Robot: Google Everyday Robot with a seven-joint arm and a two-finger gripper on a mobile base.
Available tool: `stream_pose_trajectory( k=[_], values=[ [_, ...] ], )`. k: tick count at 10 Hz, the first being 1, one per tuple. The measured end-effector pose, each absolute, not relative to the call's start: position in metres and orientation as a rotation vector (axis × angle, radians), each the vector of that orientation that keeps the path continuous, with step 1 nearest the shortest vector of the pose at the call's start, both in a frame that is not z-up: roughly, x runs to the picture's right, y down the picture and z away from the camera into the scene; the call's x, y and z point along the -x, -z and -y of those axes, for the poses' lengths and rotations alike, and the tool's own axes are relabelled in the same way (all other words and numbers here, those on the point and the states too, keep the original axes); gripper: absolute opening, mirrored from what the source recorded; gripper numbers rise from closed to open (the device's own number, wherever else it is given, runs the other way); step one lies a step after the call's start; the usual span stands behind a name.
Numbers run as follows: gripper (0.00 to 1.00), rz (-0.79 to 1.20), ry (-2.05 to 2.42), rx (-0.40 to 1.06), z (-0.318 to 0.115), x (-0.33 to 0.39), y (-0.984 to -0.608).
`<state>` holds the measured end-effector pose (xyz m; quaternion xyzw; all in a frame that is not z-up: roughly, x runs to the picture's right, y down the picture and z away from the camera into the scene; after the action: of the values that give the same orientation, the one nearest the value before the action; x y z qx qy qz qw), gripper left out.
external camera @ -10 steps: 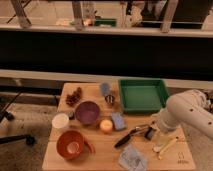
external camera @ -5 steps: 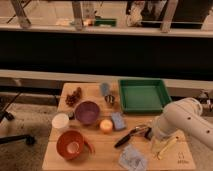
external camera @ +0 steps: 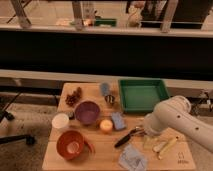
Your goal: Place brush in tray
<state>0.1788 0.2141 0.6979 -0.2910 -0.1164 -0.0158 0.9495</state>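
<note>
pincer [external camera: 140, 131] by brush [external camera: 125, 139], mostly hidden behind arm [external camera: 172, 117]

The counter [external camera: 102, 159] carries one tray [external camera: 142, 105], three bowls (purple bowl [external camera: 87, 112], orange bowl [external camera: 70, 145], white bowl [external camera: 60, 121]), one brush [external camera: 125, 139], one orange ball [external camera: 105, 125] and two blue blocks: upper block [external camera: 104, 89], lower block [external camera: 118, 121]. One gripper [external camera: 139, 132] hangs low at the brush's right end.

Light: dim, warm; you get the brightest strip along the top.
Table [external camera: 100, 152]: evenly lit, soft shadows only.
Arm [external camera: 175, 117]: palest thing, mild glare.
Gripper [external camera: 139, 132]: by brush, right half, in arm's shade, blurry.
Focus: soft thruout.
</note>
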Motion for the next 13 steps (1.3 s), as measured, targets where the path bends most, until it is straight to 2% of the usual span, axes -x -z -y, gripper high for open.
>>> stream_pose_trajectory(
  k=[6, 13],
  values=[
    [0.8, 0.272, 0.052, 0.617, -0.246, -0.169, -0.736],
    [0.8, 0.32, 0.104, 0.59, -0.254, -0.144, -0.748]
  ],
)
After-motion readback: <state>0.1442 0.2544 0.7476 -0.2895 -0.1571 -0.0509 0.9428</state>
